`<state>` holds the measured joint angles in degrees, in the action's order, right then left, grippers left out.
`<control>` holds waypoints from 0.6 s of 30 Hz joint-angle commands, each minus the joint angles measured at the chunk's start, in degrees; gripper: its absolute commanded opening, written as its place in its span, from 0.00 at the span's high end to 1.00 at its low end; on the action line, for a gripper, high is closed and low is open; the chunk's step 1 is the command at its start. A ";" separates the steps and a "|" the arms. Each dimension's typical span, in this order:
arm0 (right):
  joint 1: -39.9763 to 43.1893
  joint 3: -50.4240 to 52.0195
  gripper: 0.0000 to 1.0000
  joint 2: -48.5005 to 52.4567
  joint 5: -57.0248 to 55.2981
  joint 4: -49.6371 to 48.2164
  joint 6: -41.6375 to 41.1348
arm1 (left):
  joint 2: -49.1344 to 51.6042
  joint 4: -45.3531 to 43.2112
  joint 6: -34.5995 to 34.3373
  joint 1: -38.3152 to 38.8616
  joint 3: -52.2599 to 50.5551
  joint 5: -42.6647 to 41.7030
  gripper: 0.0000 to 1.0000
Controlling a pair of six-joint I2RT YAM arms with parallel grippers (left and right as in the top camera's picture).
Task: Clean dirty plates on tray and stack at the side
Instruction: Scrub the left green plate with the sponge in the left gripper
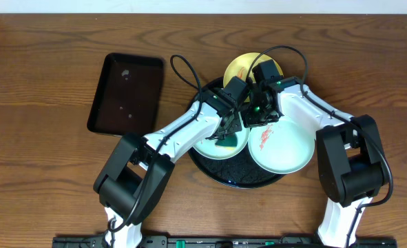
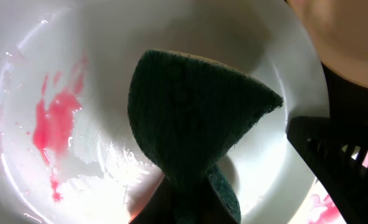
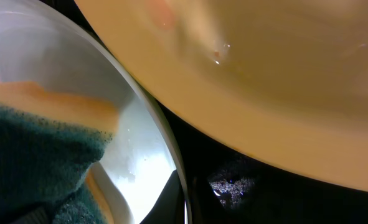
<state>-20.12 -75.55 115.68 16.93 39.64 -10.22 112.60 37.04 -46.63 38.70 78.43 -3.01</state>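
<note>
- Counter (image 1: 45, 172): brown wood, under both arms and all items.
- Round tray (image 1: 234, 173): glossy black, directly below both claws. It carries the two mint plates.
- Rectangular tray (image 1: 125, 93): black, well apart from the left claw (image 1: 227, 132), out on that claw's outer side.
- Right mint plate (image 1: 289, 148): on the round tray, just beside the right claw (image 1: 257, 116) on its near side. A red smear (image 1: 265, 138) sits on the part nearest the claw.
- Left mint plate (image 1: 206, 148): on the round tray, directly under the left claw. Its edge touches or overlaps the right mint plate; which one, cannot tell.
- Yellow plate (image 1: 239, 69): at the tray's far edge, just beyond both claws. It fills the upper part of the right wrist view.
- Left claw: points down into the left mint plate, pinching a sponge (image 2: 190, 118).
- Right claw: just beside the left claw, at the left mint plate's rim, jaws pressed together. Whether the rim is caught between them, cannot tell.
- Sponge: dark green face with a tan layer behind it, folded where pinched, fanning out below the left claw over the plate's centre.
- Red streaks (image 2: 56, 121): wet, on the left mint plate's floor, to one side of the sponge and clear of it.
</note>
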 commanded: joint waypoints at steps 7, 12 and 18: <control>-0.02 0.35 0.98 0.72 -0.42 0.66 -0.44 | 3.21 0.13 -0.11 0.11 -0.66 7.87 0.92; -0.02 0.35 0.98 0.72 -0.42 0.70 -0.46 | 3.80 3.15 -0.13 0.11 -0.70 15.54 0.92; 0.37 0.35 0.99 0.72 -0.44 1.22 -0.44 | 3.80 6.91 -0.11 0.11 -0.70 24.59 0.92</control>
<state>-20.23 -75.55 115.74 18.09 40.18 -10.24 113.93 41.41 -46.65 39.99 78.56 9.28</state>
